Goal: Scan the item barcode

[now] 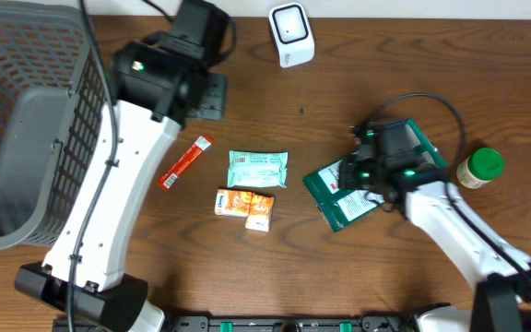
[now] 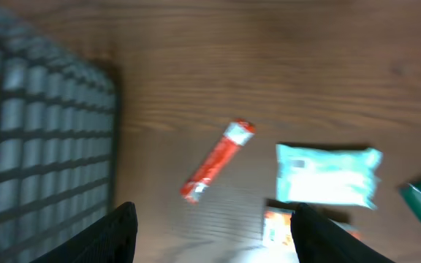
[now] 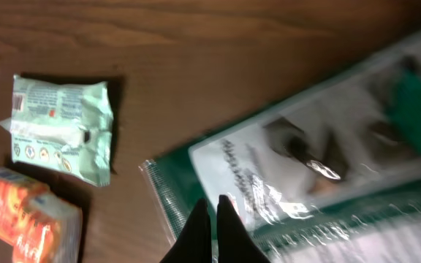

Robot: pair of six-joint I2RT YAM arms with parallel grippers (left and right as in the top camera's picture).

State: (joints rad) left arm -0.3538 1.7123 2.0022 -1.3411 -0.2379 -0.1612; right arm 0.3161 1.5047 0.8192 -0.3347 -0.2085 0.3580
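**Item 1, green pouch** [image 1: 332, 192]. It is held up off the table [image 1: 339, 83] by the right gripper, right of centre in the overhead view. We take it for the item to scan. A second green sheet may sit beneath it; we cannot tell.

**Item 2, right gripper** [image 3: 210, 208]. The jaws are clenched tight over the pouch's lower left edge in the wrist view. We judge they are pinching the film there, since a corner gives a thin flat packet its only purchase.

**Item 3, scanner** [image 1: 290, 34]. It is white and stands at the top centre of the overhead frame, well apart from the pouch. The pouch would need its barcode turned to face it.

**Item 4, left gripper** [image 2: 214, 212]. The jaws are spread and empty, above bare wood near the red stick [image 2: 218, 161]. We read it as still moving, clear of the work.

**Item 5, other stock**. This comprises the mint pack [image 1: 257, 170], the two orange boxes, the red stick and the jar [image 1: 480, 168] (green lid, far right). All are loose and untouched.

**Item 6, basket** [image 1: 26, 138]. It occupies the upper left of the overhead frame, probably to receive scanned goods.
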